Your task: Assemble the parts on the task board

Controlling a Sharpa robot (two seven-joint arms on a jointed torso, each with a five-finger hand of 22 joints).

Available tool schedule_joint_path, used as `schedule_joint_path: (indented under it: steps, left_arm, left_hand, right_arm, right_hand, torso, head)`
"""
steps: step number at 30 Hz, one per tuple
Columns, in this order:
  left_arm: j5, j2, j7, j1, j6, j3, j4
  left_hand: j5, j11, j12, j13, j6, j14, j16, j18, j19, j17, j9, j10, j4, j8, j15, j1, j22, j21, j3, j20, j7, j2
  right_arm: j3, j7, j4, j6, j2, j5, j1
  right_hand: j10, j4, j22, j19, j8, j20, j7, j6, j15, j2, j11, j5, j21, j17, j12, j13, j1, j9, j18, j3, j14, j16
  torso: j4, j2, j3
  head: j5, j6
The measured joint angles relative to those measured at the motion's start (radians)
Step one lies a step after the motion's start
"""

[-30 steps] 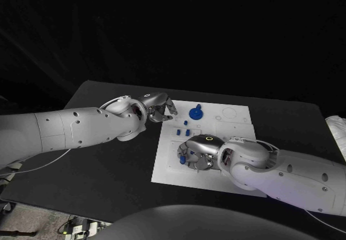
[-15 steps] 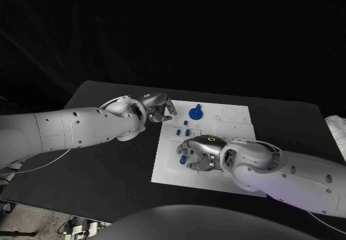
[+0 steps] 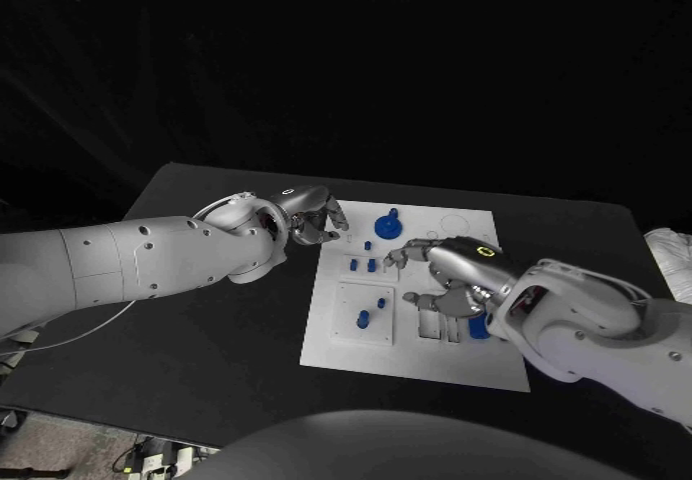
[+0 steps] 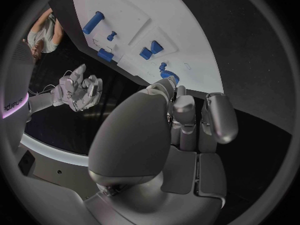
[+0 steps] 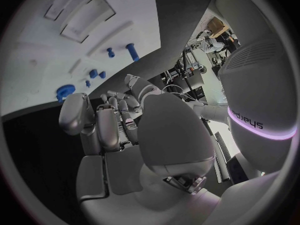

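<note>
Small blue plastic parts (image 3: 369,317) on white flat task board (image 3: 346,350), beside right hand (image 3: 450,283) | spread, empty, raised over board | left hand (image 3: 316,217) at board's far-left corner, fingers curled, empty

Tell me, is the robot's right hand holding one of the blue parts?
No, the right hand hovers over the task board with fingers spread and nothing in them.

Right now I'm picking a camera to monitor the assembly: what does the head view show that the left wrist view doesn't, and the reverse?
Head view: the task board whole, with the right hand above its middle and the left hand at its far left corner. Left wrist view: the left hand's empty palm and fingers from behind. Both: the right hand, the round blue part and the blue pair.
</note>
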Motion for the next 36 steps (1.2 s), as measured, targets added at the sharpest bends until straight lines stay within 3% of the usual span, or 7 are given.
schedule_joint_path:
  steps: [9,11,15,20,26,31,36]
  left_arm:
    - [0.000,0.004,0.003,0.000,-0.006,0.000,-0.002]
    - [0.000,0.004,0.003,0.000,-0.008,0.000,-0.001]
    - [0.000,0.002,0.004,0.000,-0.013,0.000,0.001]
    - [0.000,0.001,0.005,0.000,-0.020,0.000,0.003]
    - [0.000,0.004,0.007,0.000,-0.026,0.000,0.002]
    - [0.000,0.004,0.008,-0.001,-0.028,0.000,0.002]
    - [0.000,0.003,0.009,-0.001,-0.031,0.000,0.004]
  left_hand:
    - [0.000,0.000,0.000,-0.001,0.000,0.000,0.000,0.000,0.000,0.000,0.000,0.000,0.002,0.000,0.000,0.003,0.000,0.000,0.002,0.000,0.000,0.003]
    - [0.000,0.000,0.000,-0.001,0.000,0.000,0.000,0.000,0.000,0.000,0.000,0.000,0.003,0.000,0.000,0.004,0.000,0.000,0.003,0.000,0.000,0.004]
    - [0.000,0.000,0.000,-0.001,0.000,0.000,0.000,0.000,0.000,0.000,0.000,0.000,0.003,0.000,0.000,0.004,0.000,0.000,0.003,0.000,0.000,0.004]
    - [0.000,0.000,0.000,-0.001,0.000,0.000,0.000,0.000,0.000,0.002,0.000,0.000,0.000,0.000,0.000,0.004,0.000,0.000,0.006,0.000,0.000,0.004]
    - [0.000,0.000,0.000,-0.001,0.000,0.000,0.000,0.000,0.000,0.002,0.000,0.000,0.000,0.000,0.000,0.004,0.000,0.000,0.006,0.000,0.000,0.004]
    - [0.000,0.000,0.000,-0.001,0.004,-0.004,0.000,0.000,0.000,0.002,0.001,0.000,0.000,0.000,-0.004,0.004,0.000,0.000,0.006,0.000,0.004,0.004]
    - [0.000,0.000,0.000,-0.001,0.004,-0.004,0.000,0.000,0.000,0.003,0.001,0.000,0.000,0.000,-0.004,0.004,0.000,0.000,0.006,0.000,0.004,0.004]
  right_arm:
    - [-0.004,0.049,0.030,-0.062,-0.141,0.041,0.067]
    - [-0.007,0.049,0.018,-0.059,-0.157,0.046,0.069]
    - [-0.011,0.030,-0.014,-0.034,-0.184,0.048,0.071]
    - [-0.013,-0.028,-0.043,0.020,-0.204,0.036,0.071]
    - [-0.014,-0.125,-0.056,0.091,-0.201,0.040,0.071]
    - [-0.014,-0.212,-0.065,0.146,-0.171,0.043,0.071]
    - [-0.014,-0.320,-0.085,0.252,-0.119,0.039,0.072]
  right_hand:
    - [0.181,0.019,0.001,0.016,0.005,-0.021,-0.004,0.062,-0.022,0.018,-0.030,0.000,0.016,0.001,0.019,-0.048,0.018,-0.015,0.000,0.019,0.018,0.007]
    - [0.271,0.034,0.001,-0.034,0.013,-0.021,0.003,0.088,-0.025,0.018,-0.046,-0.036,-0.050,-0.029,0.039,-0.055,0.017,-0.018,0.000,0.023,-0.006,-0.012]
    - [0.507,0.095,0.001,-0.126,0.013,-0.056,0.009,0.138,-0.065,-0.006,-0.105,-0.141,-0.182,-0.114,0.105,-0.039,-0.044,-0.034,0.023,-0.010,-0.075,-0.062]
    - [0.699,0.173,0.001,-0.111,0.017,-0.067,-0.001,0.211,-0.076,0.000,-0.125,-0.133,-0.152,0.106,0.356,0.243,-0.140,-0.049,0.023,-0.068,0.091,0.127]
    - [0.964,0.241,0.001,-0.105,0.082,-0.069,-0.022,0.340,-0.076,0.030,-0.131,-0.090,-0.145,0.113,0.742,0.789,-0.248,0.006,0.024,-0.124,0.101,0.159]
    - [1.020,0.259,0.001,0.010,0.153,-0.095,-0.065,0.457,-0.105,0.050,-0.160,-0.132,0.019,0.113,0.893,0.828,-0.390,0.084,0.006,-0.178,0.102,0.159]
    - [1.021,0.269,0.000,0.117,0.168,-0.122,-0.090,0.530,-0.130,0.057,-0.183,-0.219,0.182,0.113,0.899,0.828,-0.490,0.125,-0.031,-0.200,0.101,0.159]
  torso:
    - [-0.0001,-0.002,-0.0012]
    - [0.0000,-0.002,-0.0016]
    - [0.0002,-0.001,-0.0015]
    - [0.0002,0.000,-0.0012]
    - [0.0001,0.000,-0.0012]
    - [0.0002,0.000,-0.0012]
    - [0.0016,0.000,-0.0006]
  head:
    - [-0.023,0.000]
    - [-0.028,0.000]
    - [-0.034,0.000]
    - [-0.040,0.000]
    - [-0.048,0.000]
    - [-0.054,0.000]
    - [-0.064,0.000]
